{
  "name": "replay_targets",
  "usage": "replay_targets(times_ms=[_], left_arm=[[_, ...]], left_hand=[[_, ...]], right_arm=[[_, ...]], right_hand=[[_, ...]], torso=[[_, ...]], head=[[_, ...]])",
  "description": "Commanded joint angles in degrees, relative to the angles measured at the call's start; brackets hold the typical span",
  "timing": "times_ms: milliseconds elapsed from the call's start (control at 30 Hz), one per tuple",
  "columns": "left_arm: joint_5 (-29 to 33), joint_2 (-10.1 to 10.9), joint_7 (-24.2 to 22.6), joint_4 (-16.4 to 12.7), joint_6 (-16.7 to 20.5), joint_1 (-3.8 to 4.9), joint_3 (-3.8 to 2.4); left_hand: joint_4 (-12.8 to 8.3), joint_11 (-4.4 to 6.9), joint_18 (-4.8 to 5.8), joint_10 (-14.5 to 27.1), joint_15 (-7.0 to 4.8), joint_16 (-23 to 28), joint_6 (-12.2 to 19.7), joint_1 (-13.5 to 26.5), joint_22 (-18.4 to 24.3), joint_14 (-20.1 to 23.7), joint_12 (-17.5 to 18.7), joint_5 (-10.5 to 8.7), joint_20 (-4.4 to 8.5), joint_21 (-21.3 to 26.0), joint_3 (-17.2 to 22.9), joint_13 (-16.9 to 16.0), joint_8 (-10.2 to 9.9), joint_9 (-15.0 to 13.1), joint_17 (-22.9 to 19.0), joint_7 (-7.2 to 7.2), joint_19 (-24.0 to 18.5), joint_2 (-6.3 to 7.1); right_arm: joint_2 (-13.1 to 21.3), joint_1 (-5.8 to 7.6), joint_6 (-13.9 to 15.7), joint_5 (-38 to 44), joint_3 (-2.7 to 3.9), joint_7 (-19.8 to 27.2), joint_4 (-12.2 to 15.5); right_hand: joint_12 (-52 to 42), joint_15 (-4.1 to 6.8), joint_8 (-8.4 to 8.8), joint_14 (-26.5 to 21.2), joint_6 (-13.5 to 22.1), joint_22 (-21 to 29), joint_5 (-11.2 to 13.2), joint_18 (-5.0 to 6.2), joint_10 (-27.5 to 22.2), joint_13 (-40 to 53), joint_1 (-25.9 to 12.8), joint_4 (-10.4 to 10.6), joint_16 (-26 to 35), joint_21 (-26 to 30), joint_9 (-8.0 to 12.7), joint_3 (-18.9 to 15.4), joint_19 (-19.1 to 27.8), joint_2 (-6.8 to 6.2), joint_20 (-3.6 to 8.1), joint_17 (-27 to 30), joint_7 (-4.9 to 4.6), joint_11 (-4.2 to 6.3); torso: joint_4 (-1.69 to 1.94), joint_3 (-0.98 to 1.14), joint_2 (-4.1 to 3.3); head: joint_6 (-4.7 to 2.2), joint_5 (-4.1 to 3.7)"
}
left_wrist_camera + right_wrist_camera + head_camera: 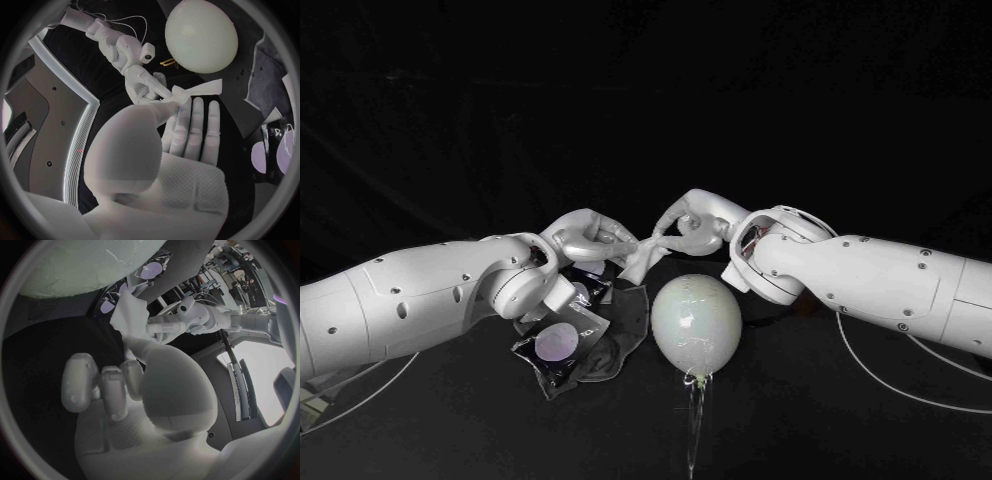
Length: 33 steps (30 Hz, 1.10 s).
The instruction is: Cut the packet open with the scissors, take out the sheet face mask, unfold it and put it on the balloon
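The folded white sheet mask (643, 262) hangs between my two hands above the table, just behind the balloon. My left hand (593, 238) pinches one side of it and my right hand (692, 226) pinches the other. In the left wrist view the mask (201, 90) sits beyond my left hand (187, 137), with the right hand (142, 79) gripping its edge. In the right wrist view the mask (130, 310) lies between my right hand (115, 382) and the left hand (181, 320). The pale balloon (697, 324) lies on the table below the hands. The dark opened packet (565, 342) lies left of the balloon.
The balloon's thin string (692, 430) trails toward the front edge of the black table (848, 430). White cables (906, 385) curve under both forearms. The packet (275, 150) lies under the left hand and the balloon nearer the right hand.
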<state>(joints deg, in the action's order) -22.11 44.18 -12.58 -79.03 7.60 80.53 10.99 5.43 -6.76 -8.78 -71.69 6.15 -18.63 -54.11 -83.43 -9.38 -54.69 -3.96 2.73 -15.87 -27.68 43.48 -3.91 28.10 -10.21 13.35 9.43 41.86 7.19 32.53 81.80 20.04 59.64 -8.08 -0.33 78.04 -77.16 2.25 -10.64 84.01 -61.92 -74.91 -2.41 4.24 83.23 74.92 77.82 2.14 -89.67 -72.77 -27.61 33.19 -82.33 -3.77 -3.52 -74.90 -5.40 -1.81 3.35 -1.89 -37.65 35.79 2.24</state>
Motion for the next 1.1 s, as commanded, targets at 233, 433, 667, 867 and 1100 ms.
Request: replay_targets(times_ms=[233,433,667,867,1100], left_arm=[[0.41,-0.05,-0.55,-0.04,1.8,0.05,-0.09],[-1.06,-0.09,-0.78,-0.16,2.51,0.05,-0.09],[-1.34,-0.27,-0.75,-0.25,2.63,0.05,-0.09],[-1.45,-0.37,-0.79,-0.1,3.18,0.05,-0.09],[-1.82,-0.58,-0.84,0.05,3.52,0.05,-0.11]], left_hand=[[-0.64,0.11,-1.1,-0.37,-0.03,0.05,0.41,0.9,-0.54,-0.34,-0.1,0.17,0.1,-0.95,0.55,-0.09,0.35,-10.7,0.27,0.06,-0.76,-0.01],[-0.86,0.1,-1.08,-0.37,-0.03,0.08,0.46,1.07,-0.78,-0.31,-0.08,0.17,0.12,-1.36,0.8,-0.1,0.37,-10.93,0.36,0.05,-0.97,0.05],[-1.06,0.1,-1.06,-0.37,-0.03,0.11,0.49,1.22,-1.02,-0.29,-0.08,0.17,0.14,-1.73,1.0,-0.1,0.39,-11.15,0.46,0.05,-1.21,0.11],[-1.38,0.11,-1.03,-0.38,-0.03,0.15,0.53,1.34,-1.34,-0.26,-0.08,0.18,0.17,-2.25,1.3,-0.11,0.39,-11.42,0.58,0.03,-1.53,0.17],[-1.38,0.11,-1.03,-0.38,-0.03,0.15,0.53,1.34,-1.34,-0.26,-0.08,0.18,0.17,-2.25,1.3,-0.11,0.39,-11.42,0.58,0.03,-1.53,0.17]], right_arm=[[0.16,0.03,-1.62,0.36,0.04,-0.05,0.07],[0.18,0.03,-2.03,-0.05,0.04,-0.19,-0.02],[0.2,0.04,-2.05,-0.92,0.04,-0.17,-0.09],[0.21,0.04,-2.45,-1.19,0.03,-0.17,-0.1],[0.12,0.04,-2.69,-0.97,0.03,-0.16,-0.11]], right_hand=[[0.33,0.29,-0.42,5.99,-0.03,-8.25,-0.36,-0.61,2.17,8.31,-0.3,-0.1,-0.33,0.28,-0.13,-0.07,0.24,0.34,-0.07,-15.1,-0.24,0.78],[0.41,0.33,-1.04,5.99,-0.2,-8.29,-0.36,-0.6,2.15,8.26,-1.62,0.72,-0.33,0.35,-0.41,-1.0,0.25,-0.07,-0.09,-15.1,0.03,0.93],[0.44,0.41,-1.25,5.99,0.43,-8.32,-0.36,-0.59,2.12,8.27,-5.12,3.61,-0.33,0.51,-0.32,-4.15,0.27,-1.6,-0.05,-15.1,0.16,1.02],[0.39,0.5,-1.41,5.99,0.33,-8.36,-0.37,-0.59,2.13,8.3,-5.04,3.91,-0.33,0.49,-0.27,-4.58,0.23,-1.65,-0.02,-15.1,0.36,1.15],[-0.07,0.94,-2.28,5.99,-0.01,-8.59,-0.38,-0.67,2.32,8.54,-0.96,1.66,-0.33,0.07,-0.58,-2.83,-0.03,0.01,0.32,-15.1,0.74,1.59]], torso=[[0.0,-0.01,-0.01],[0.02,-0.01,0.0],[0.02,-0.01,0.0],[0.02,0.01,-0.02],[0.0,-0.03,-0.05]], head=[[0.0,0.02],[0.0,0.01],[0.01,0.04],[-0.01,0.04],[0.02,0.03]])
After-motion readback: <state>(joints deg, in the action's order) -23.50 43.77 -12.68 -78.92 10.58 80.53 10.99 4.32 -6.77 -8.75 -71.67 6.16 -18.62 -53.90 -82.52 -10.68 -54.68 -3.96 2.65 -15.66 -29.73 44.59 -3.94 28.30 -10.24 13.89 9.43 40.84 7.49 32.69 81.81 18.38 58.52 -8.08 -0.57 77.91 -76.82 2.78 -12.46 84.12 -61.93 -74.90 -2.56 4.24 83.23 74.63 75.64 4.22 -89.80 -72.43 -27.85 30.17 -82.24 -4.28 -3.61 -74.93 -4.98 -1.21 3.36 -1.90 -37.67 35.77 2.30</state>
